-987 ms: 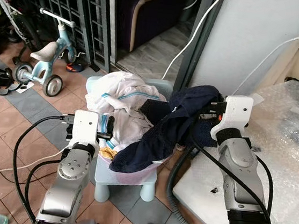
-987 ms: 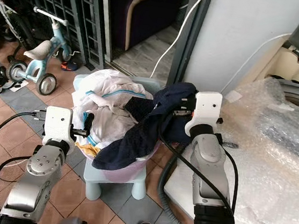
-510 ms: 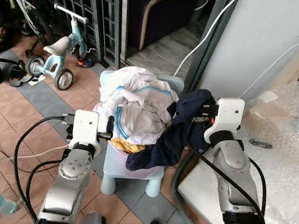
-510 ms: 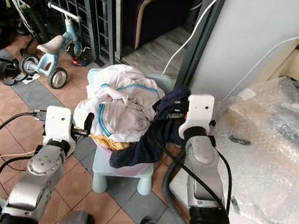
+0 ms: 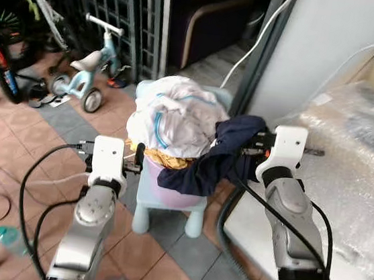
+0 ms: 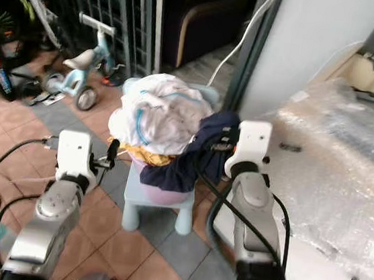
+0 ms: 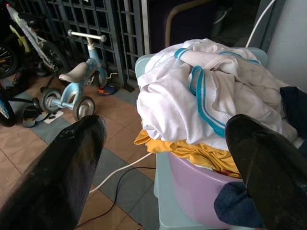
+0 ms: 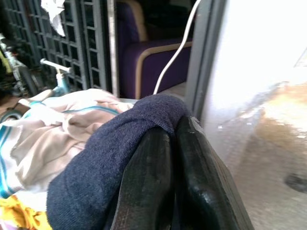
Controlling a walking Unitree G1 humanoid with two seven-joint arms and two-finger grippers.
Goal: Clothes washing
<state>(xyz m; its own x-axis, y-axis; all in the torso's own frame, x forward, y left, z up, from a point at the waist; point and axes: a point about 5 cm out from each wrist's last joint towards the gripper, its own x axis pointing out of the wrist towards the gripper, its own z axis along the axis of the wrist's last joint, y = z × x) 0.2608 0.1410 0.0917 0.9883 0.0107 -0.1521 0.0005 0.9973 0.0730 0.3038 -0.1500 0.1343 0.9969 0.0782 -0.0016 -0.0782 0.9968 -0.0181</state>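
Backing off, we are seeing more floor than before. Our left pincer (image 5: 135, 164) is hovering wide beside the heaped pink basin (image 5: 168, 190); our right pincer (image 8: 168, 143) is clamping the navy garment (image 5: 229, 155), barely started.

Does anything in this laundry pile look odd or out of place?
The pink plastic basin sits overfilled on a small pale-blue stool, and a dark navy garment spills over its rim, pinched in the right gripper. The left gripper waits open.

Navy garment (image 8: 110, 143) between closed jaws
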